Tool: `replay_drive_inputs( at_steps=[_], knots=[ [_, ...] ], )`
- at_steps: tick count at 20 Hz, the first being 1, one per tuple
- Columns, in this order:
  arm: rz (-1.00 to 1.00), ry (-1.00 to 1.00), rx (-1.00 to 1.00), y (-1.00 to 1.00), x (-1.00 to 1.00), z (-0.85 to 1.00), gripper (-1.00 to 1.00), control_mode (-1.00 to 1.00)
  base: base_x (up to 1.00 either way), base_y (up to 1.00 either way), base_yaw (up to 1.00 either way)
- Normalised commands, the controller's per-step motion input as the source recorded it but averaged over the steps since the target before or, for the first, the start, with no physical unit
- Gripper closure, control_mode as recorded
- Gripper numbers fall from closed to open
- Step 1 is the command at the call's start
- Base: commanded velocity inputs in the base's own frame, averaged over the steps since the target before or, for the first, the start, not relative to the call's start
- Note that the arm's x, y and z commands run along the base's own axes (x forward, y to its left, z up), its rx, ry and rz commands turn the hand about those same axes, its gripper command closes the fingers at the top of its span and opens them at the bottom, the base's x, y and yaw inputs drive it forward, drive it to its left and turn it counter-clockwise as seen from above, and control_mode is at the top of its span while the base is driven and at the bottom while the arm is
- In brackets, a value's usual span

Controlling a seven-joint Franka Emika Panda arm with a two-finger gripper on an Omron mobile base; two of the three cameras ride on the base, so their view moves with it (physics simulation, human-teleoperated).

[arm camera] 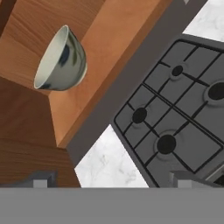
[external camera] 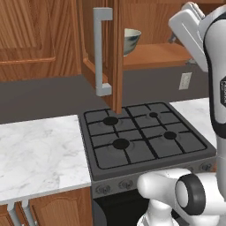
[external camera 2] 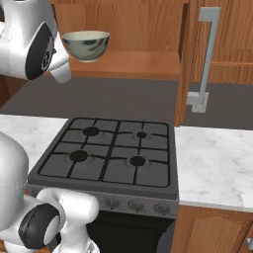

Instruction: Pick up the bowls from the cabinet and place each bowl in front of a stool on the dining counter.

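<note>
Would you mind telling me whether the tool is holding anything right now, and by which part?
Nothing is held. The tool is open with an empty gap, and the cream bowl sits untouched on the cabinet shelf.

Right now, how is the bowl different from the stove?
The bowl is round, pale and smudged dark; the stove is flat, square and dark grey. The bowl sits high on the wooden cabinet shelf; the stove sits low between marble worktops. The bowl looks far smaller. Nothing rests on either.

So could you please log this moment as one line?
phase: reach | gripper: open, holding nothing | bowl: upright on cabinet shelf | door: open
</note>
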Motion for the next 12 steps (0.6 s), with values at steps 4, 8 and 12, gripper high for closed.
replay_drive_inputs(
  at_steps=[4,8,12],
  knots=[
    [0.00,0.00,0.04,-0.01,0.30,-0.20,-1.00,-1.00,0.00,0.00,0.00],
    [0.00,0.00,0.06,0.00,0.38,-0.15,-1.00,-1.00,0.00,0.00,0.00],
    [0.00,0.00,0.04,0.00,0.59,-0.02,-1.00,-1.00,0.00,0.00,0.00]
  ],
)
